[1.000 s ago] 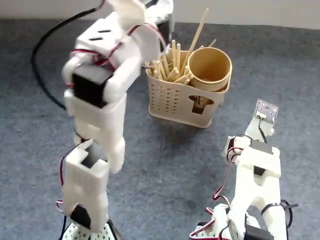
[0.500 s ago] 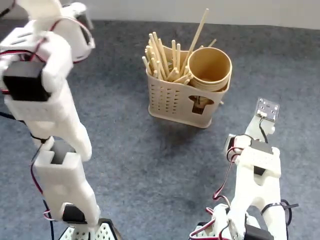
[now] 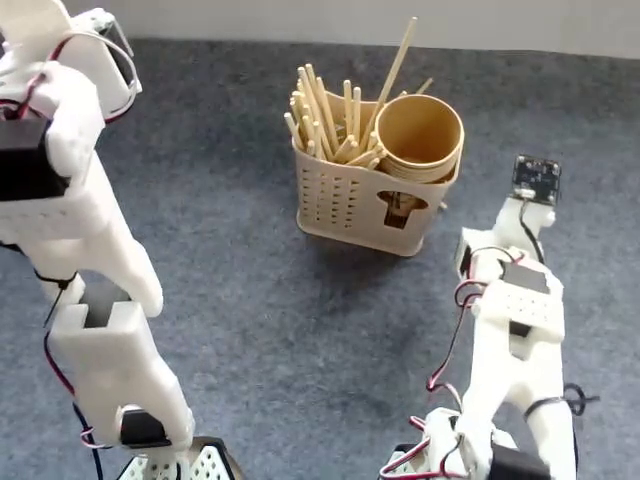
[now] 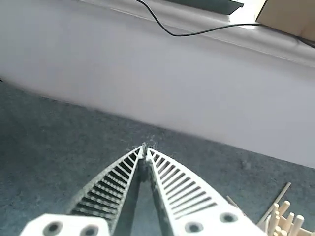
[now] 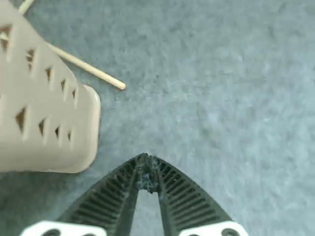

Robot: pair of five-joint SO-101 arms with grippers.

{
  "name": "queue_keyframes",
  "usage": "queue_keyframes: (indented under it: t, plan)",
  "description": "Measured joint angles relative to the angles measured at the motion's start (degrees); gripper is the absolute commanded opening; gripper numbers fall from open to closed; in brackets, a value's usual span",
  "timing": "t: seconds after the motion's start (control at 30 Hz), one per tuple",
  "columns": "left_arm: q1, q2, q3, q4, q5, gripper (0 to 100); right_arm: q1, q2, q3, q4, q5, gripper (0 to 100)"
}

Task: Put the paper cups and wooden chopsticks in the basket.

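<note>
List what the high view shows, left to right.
left arm → wooden chopsticks, standing in the basket → paper cups, stacked in the same basket → right arm

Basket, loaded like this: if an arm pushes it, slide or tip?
Probably drags rather than glides: the basket sits on fuzzy carpet. A high push might tip it, since chopsticks and the cup rise above its rim. Likely light: thin perforated walls.
</note>
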Motion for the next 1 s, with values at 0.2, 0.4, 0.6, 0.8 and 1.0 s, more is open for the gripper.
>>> queue_keyframes:
  t: [0.2, 0.4, 0.6, 0.8, 1.0]
  plan:
    - [-3.16, -2.37, 0.00, 0.00, 0.00, 0, -2.73, 16.70, -3.52, -10.90, 0.00, 1.0]
    - [-10.99, -2.81, 0.00, 0.00, 0.00, 0, -3.60, 32.18, -10.64, -14.33, 0.00, 0.9]
    - [-15.21, -2.81, 0.00, 0.00, 0.00, 0, -6.68, 34.20, -12.92, -14.51, 0.00, 0.9]
    - [-16.70, -2.81, 0.00, 0.00, 0.00, 0, -10.64, 34.37, -13.01, -14.68, 0.00, 0.9]
    - [-16.79, -2.81, 0.00, 0.00, 0.00, 0, -14.95, 34.37, -13.01, -14.68, 0.00, 0.9]
